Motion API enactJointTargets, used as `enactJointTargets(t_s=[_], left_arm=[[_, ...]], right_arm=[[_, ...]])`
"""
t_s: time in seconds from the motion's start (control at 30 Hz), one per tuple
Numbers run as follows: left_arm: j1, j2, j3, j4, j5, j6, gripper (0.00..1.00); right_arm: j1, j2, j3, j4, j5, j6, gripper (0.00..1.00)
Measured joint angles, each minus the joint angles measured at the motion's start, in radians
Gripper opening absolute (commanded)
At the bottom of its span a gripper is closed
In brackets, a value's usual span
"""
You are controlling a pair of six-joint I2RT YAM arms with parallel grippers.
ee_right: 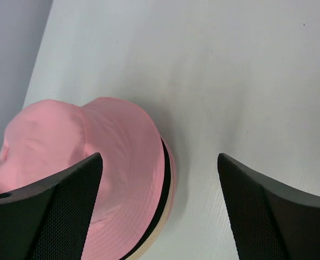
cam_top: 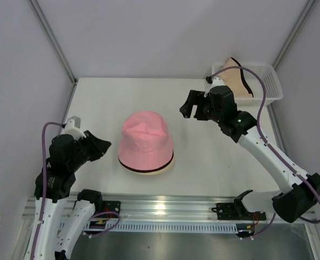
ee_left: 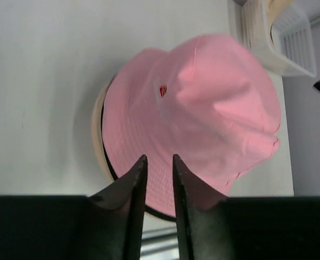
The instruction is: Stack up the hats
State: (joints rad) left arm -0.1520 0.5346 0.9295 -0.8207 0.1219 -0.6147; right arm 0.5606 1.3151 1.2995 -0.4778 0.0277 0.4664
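Note:
A pink hat [cam_top: 145, 138] tops a pile in the middle of the table, with a black brim [cam_top: 128, 166] and a cream brim [cam_top: 149, 173] showing under it. The left wrist view shows the pink hat [ee_left: 203, 108] from above, the right wrist view its side [ee_right: 95, 157] and the black brim [ee_right: 165, 179]. A pale peach hat [cam_top: 235, 78] lies in the basket at the back right. My left gripper [cam_top: 107, 146] hangs just left of the pile, its jaws a narrow gap apart and empty [ee_left: 158, 158]. My right gripper [cam_top: 191, 110] hovers right of the pile, wide open and empty [ee_right: 159, 157].
A white lattice basket [cam_top: 271, 81] stands at the table's back right corner, seen too in the left wrist view [ee_left: 290, 43]. Grey walls close the table on the left, back and right. An aluminium rail [cam_top: 165, 208] runs along the near edge.

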Motion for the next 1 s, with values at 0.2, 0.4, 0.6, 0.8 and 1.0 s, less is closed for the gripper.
enactJointTargets(t_s=[0.2,0.4,0.6,0.8,1.0], left_arm=[[-0.016,-0.067,-0.128,-0.055,0.232,0.006,0.01],[-0.151,-0.048,-0.156,0.026,0.325,0.015,0.01],[-0.29,0.11,-0.217,0.135,0.24,0.002,0.01],[-0.329,0.185,-0.344,0.194,0.149,-0.04,0.01],[-0.332,0.22,-0.377,0.251,0.079,-0.058,0.01]], right_arm=[[-0.017,0.013,0.034,0.017,-0.029,-0.03,0.91],[-0.026,0.13,0.047,0.08,-0.154,0.014,0.93],[0.033,0.24,0.087,0.105,-0.217,0.04,0.95],[0.068,0.268,0.104,0.119,-0.247,0.061,0.97],[0.069,0.27,0.104,0.127,-0.258,0.08,0.98]])
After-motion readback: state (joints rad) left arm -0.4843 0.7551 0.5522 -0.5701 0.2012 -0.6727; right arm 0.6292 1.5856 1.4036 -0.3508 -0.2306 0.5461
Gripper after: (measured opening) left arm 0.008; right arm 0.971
